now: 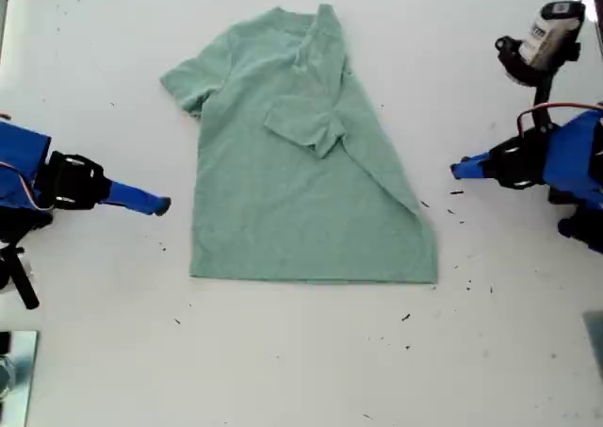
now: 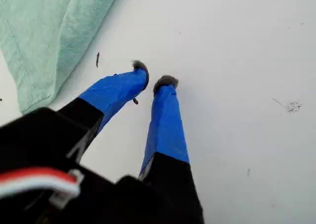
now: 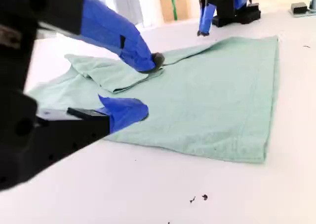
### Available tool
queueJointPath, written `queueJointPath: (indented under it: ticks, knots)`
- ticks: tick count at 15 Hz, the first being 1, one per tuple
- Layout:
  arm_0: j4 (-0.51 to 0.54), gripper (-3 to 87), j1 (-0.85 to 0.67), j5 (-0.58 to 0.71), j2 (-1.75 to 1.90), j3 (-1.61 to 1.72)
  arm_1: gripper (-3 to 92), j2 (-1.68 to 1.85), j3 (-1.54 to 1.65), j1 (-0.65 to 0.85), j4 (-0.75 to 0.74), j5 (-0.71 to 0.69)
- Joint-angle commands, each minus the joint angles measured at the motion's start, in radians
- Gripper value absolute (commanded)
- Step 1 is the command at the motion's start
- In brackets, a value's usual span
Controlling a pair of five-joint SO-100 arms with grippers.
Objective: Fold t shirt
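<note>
My first gripper [image 2: 152, 80] and my second gripper [image 3: 145, 85] both have blue-taped fingers with dark tips on black bodies. Red and white cables run along the first.

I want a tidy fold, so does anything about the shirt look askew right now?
Yes. On the t shirt, the side at the exterior view's right is folded in crookedly: its edge runs diagonally and the sleeve lies bunched mid-chest. The other sleeve is unfolded.

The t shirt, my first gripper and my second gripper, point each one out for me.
t shirt [image 1: 283, 220], exterior view, flat body below the folded sleeve.
my first gripper [image 2: 154, 79], first wrist view, between its fingertips.
my second gripper [image 3: 150, 85], second wrist view, between its fingertips.
</note>
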Motion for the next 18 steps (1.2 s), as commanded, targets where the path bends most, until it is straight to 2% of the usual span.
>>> queueJointPath:
  ticks: [1,6,9,10,13,14,16,18]
  knots:
    - [0.003,-0.2,-0.063,-0.002,0.008,0.005,2.6,0.005,0.057,0.003,-0.031,0.586]
    - [0.005,-0.2,-0.071,0.012,0.008,0.005,2.6,0.005,0.057,0.061,-0.031,0.518]
    - [0.005,0.1,-0.081,0.02,0.008,0.002,2.6,0.005,0.057,0.06,-0.031,0.526]
    - [-0.017,-0.1,-0.071,0.011,0.008,-0.008,2.6,0.005,0.057,0.06,-0.031,0.526]
    - [-0.181,-0.2,-0.064,-0.011,-0.015,-0.075,2.6,0.005,0.057,0.057,-0.031,0.52]
    - [-0.172,-0.3,-0.081,-0.028,-0.106,-0.153,2.6,0.005,0.057,0.057,-0.031,0.517]
    - [-0.052,-0.3,-0.129,-0.02,-0.469,-0.459,2.6,0.005,0.057,0.049,-0.031,0.515]
    - [0.166,-0.3,-0.275,0.095,-0.767,-0.804,2.6,0.005,0.057,0.044,-0.031,0.514]
